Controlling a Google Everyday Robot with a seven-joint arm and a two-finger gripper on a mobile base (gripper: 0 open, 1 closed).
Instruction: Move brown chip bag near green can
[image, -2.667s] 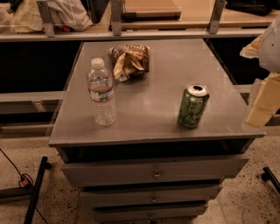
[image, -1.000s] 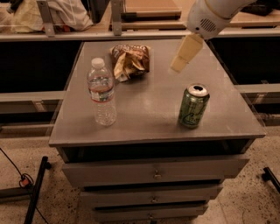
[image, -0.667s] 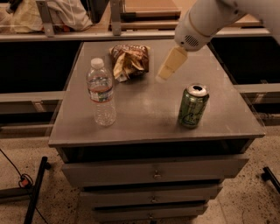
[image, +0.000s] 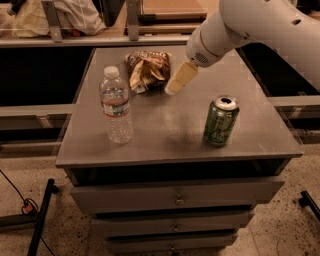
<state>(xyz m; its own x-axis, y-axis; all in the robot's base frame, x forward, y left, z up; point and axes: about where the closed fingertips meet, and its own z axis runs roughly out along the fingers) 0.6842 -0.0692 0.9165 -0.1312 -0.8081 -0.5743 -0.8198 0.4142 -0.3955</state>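
Brown crumpled foil chip bag (image: 147, 70) at back of grey counter (image: 170, 142), untouched | pale tool (image: 180, 78) has swung in from right, now just beside bag's right edge; opening: cannot tell | small green aluminium can (image: 220, 121) front-right, well apart | grasp next, likely

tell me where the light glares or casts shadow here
Camera view: dim warm light; a pale sheen on the table; the can glints at its top; the gripper, beside the bag, is well lit; the drawers lie in shadow.
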